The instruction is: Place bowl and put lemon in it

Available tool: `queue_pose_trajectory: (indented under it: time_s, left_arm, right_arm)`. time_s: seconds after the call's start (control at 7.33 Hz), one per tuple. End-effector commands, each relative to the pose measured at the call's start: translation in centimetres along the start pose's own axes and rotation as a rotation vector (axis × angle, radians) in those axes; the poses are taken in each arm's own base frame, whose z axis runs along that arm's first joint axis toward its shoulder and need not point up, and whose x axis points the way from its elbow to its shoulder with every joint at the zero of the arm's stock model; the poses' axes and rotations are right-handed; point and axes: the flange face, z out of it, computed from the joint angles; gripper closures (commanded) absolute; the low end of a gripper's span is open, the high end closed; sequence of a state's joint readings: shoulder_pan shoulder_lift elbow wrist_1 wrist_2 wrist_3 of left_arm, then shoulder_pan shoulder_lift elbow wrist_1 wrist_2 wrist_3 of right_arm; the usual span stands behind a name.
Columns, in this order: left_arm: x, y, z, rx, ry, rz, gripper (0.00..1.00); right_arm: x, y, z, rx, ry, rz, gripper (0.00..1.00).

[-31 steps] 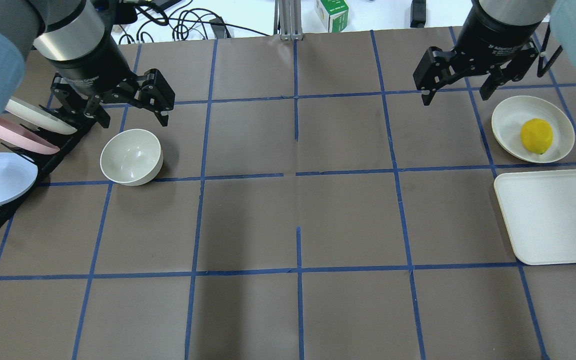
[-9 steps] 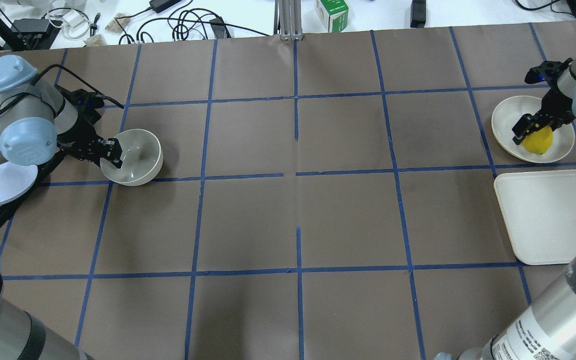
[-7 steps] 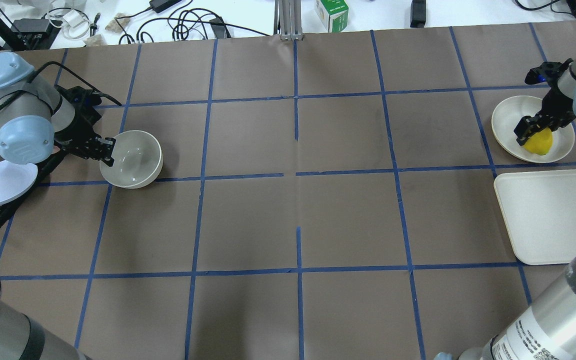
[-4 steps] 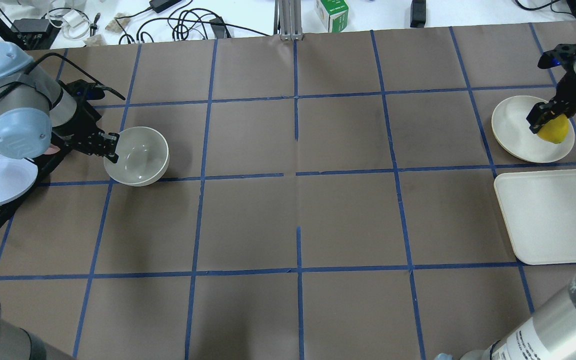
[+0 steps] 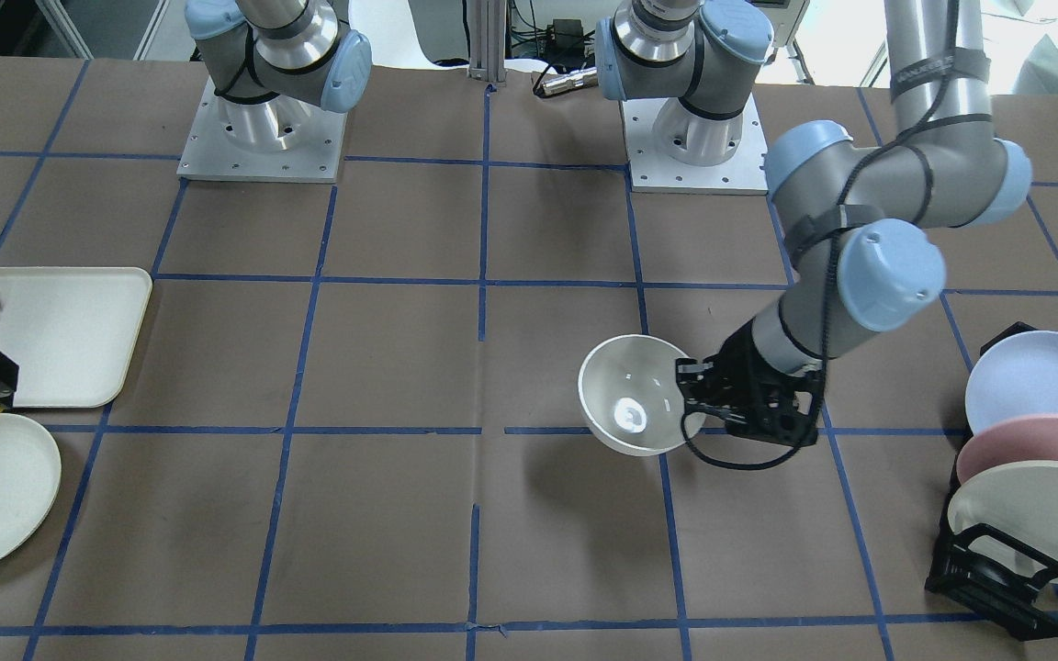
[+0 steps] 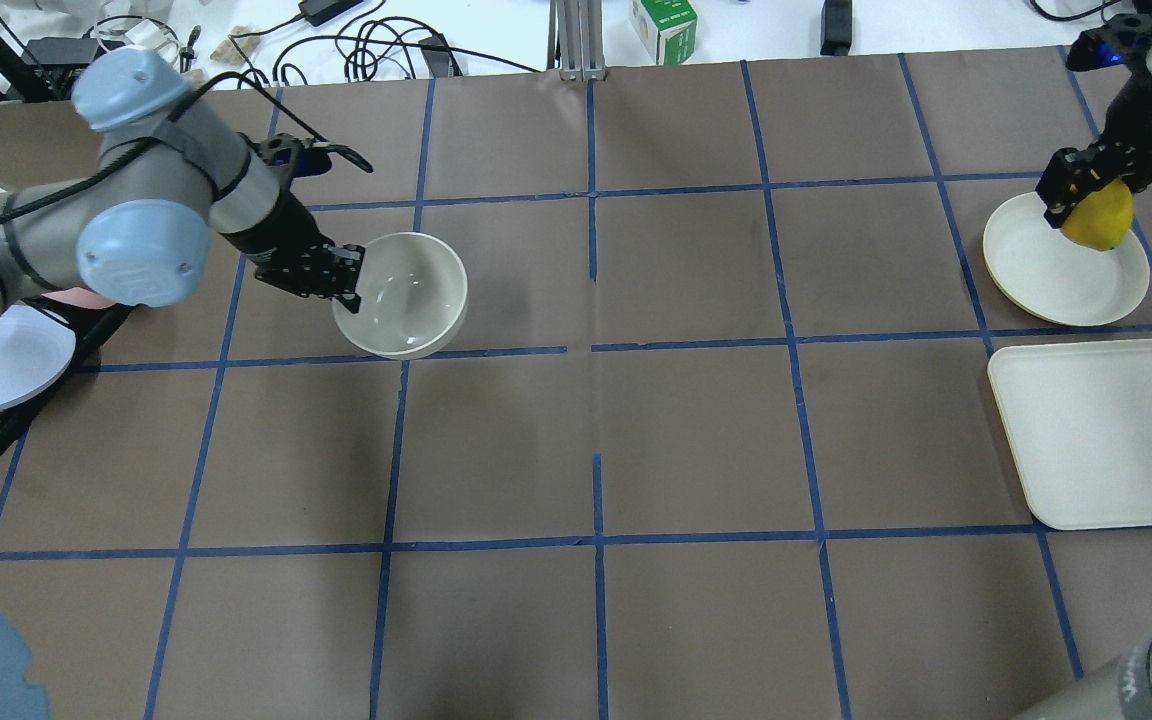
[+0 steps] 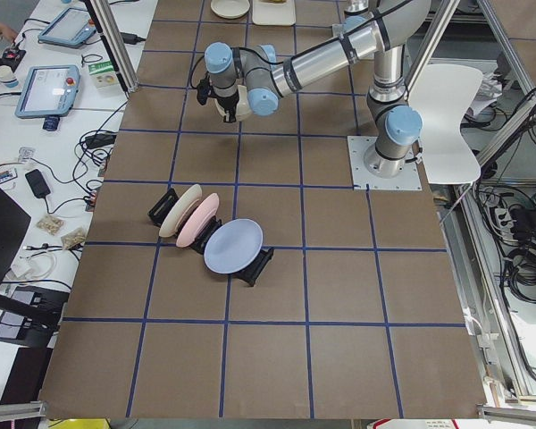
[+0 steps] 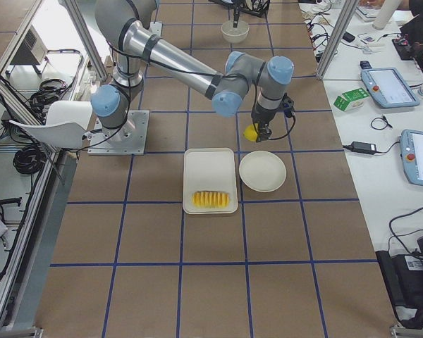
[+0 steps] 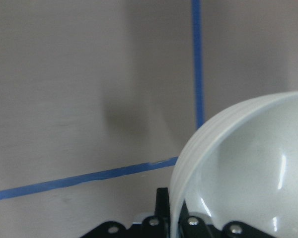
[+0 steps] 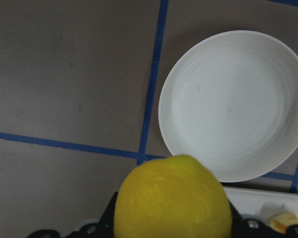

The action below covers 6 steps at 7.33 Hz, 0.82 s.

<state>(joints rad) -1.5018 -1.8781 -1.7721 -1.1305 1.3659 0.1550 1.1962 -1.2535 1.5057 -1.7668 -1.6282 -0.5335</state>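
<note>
Brown gridded table: left claw pinching bowl rim, bowl held off table, short of centre. Right claw clamped on lemon above round plate. Remaining: set bowl down, drop lemon in.

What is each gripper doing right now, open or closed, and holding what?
Left gripper: closed on the rim of the bowl.
Right gripper: closed on the lemon, held above the plate.

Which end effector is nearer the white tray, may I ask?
Right end effector: it holds the lemon near the tray; the left end effector grips the bowl, far off.
</note>
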Motion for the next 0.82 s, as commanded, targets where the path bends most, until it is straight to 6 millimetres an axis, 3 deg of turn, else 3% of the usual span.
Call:
queue_pose_trajectory:
  time_s: [0.0,0.27,0.41,0.68]
  left_arm:
    - [11.0,0.8,3.9,0.032,0.004,-0.022,1.0]
    - [13.1,0.8,7.1,0.036,0.003,-0.054,1.0]
    - [14.3,1.3,8.2,0.022,-0.004,-0.057,1.0]
    - [14.6,0.0,9.8,0.071,0.003,-0.043,1.0]
  right_arm:
    - [-9.0,0.4,-3.7,-0.002,0.006,0.059,0.61]
    - [-17.9,-0.4,-4.2,0.011,0.015,0.104,0.62]
    - [-20.8,-0.7,-4.0,0.015,0.016,0.12,0.62]
    - [-26.2,-1.1,-3.1,0.012,-0.059,0.194,0.62]
